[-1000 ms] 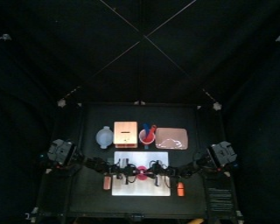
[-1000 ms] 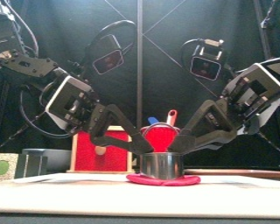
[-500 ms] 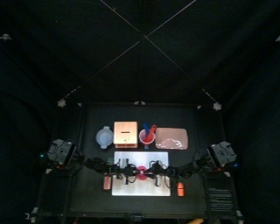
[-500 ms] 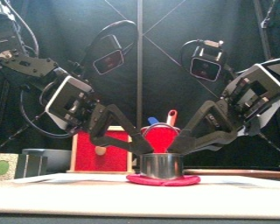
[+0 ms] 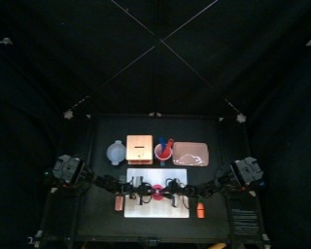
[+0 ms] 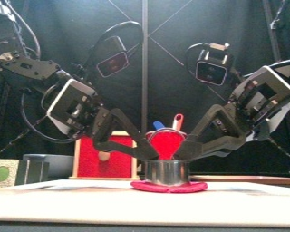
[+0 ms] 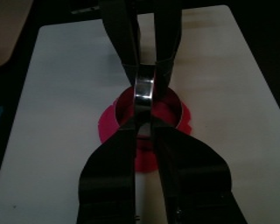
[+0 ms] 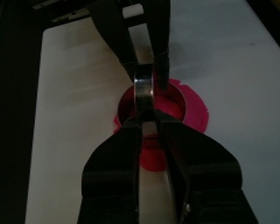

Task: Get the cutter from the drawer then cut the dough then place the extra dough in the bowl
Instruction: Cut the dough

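**Desk:** What sits at the centre?

**Photographer:** A round metal cutter (image 6: 169, 170) stands upright on a flat disc of red dough (image 6: 169, 188). The dough lies on a white cutting board (image 5: 158, 210) at the near middle of the scene.

**Desk:** And the two grippers?

**Photographer:** The left gripper (image 7: 149, 124) comes in from the left and the right gripper (image 8: 149, 121) from the right. They meet over the cutter. Each has its jaws drawn almost together, pinching the cutter's metal handle, one on each side. The wrist views show the dough spreading out past the ring all round.

**Desk:** Any change from a second ago?

**Photographer:** None that shows. The cutter stands on the same spot of dough as in both earlier frames. Both grippers stay clamped on it at the same height, and the dough's edge looks the same.

**Desk:** What lies behind?

**Photographer:** A row along the far side of the board, all well apart from the dough. From left to right it holds a blue-grey bowl (image 5: 116, 151), a pale wooden box with a red drawer front (image 5: 140, 147), a red cup (image 5: 165, 149) and a flat pink tray (image 5: 194, 153).
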